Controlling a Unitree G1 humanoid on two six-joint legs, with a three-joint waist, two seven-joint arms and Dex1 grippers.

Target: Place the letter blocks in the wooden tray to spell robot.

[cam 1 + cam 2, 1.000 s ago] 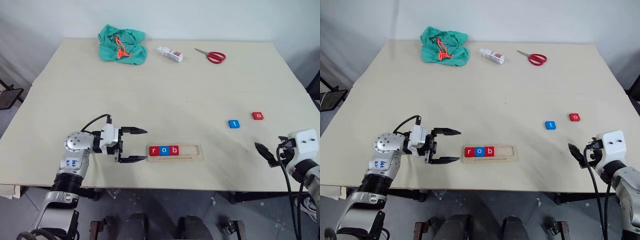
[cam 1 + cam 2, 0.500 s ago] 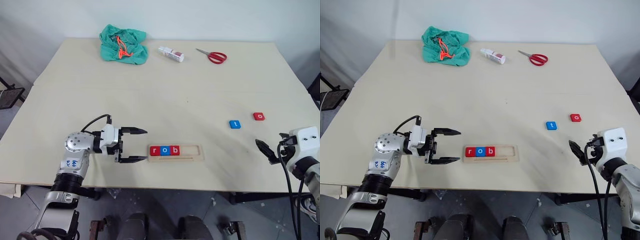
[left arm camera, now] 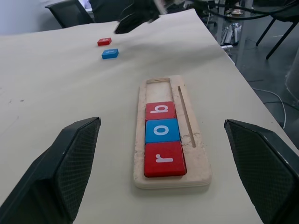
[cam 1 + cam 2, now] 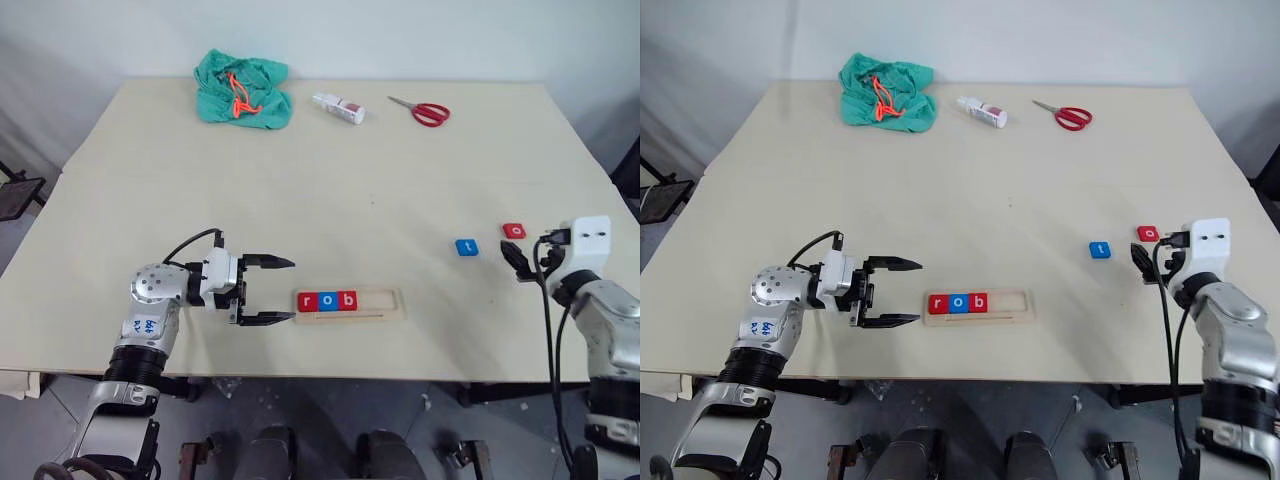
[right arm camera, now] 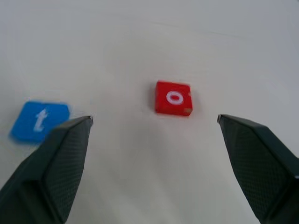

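Observation:
The wooden tray (image 4: 384,312) lies near the table's front edge with three letter blocks in its left end: red r (image 4: 308,301), blue o (image 4: 328,301) and red b (image 4: 347,300). My left gripper (image 4: 275,291) stands open just left of the tray, pointing at it and holding nothing. To the right, a blue t block (image 4: 466,247) and a red o block (image 4: 513,230) lie loose on the table. My right gripper (image 4: 518,262) is open and empty, just in front of the red o (image 5: 173,98), with the blue t (image 5: 39,120) off to one side.
At the table's far side lie a green cloth (image 4: 241,89) with an orange cord, a small white bottle (image 4: 340,107) and red-handled scissors (image 4: 422,110). The table's right edge (image 4: 612,180) runs close by my right arm.
My right gripper has moved forward from the table's front edge to just short of the red o block. The left gripper and the blocks have stayed put.

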